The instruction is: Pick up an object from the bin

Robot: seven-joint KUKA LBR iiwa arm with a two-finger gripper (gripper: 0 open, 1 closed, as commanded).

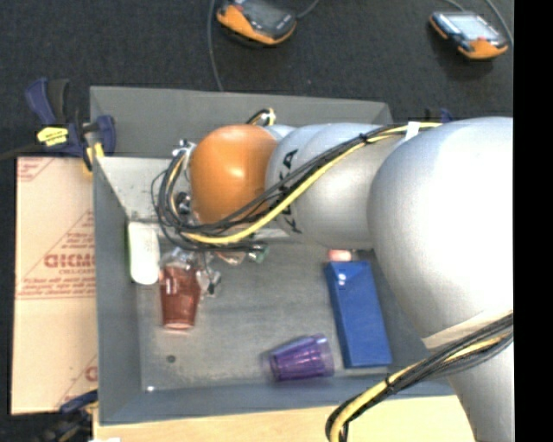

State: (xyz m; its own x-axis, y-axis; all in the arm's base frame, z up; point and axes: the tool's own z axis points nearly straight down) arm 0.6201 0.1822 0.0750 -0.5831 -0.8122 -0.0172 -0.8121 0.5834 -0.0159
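Here the claw (190, 269) touches one end of the red cup (180, 304).

A blue flat box (357, 315) lies at four o'clock in the bin (242, 99), with a small pink thing (340, 255) at its twelve o'clock end. A purple cup (301, 358) lies on its side at five o'clock, a white oblong thing (143, 252) at nine. Outside the bin lie two orange-and-black devices, one at twelve (256, 21) and one at two (467, 34).

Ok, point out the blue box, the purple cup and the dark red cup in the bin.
blue box (357, 315), camera view, middle of its top face.
purple cup (302, 358), camera view, on its side wall.
dark red cup (180, 300), camera view, on its side wall.
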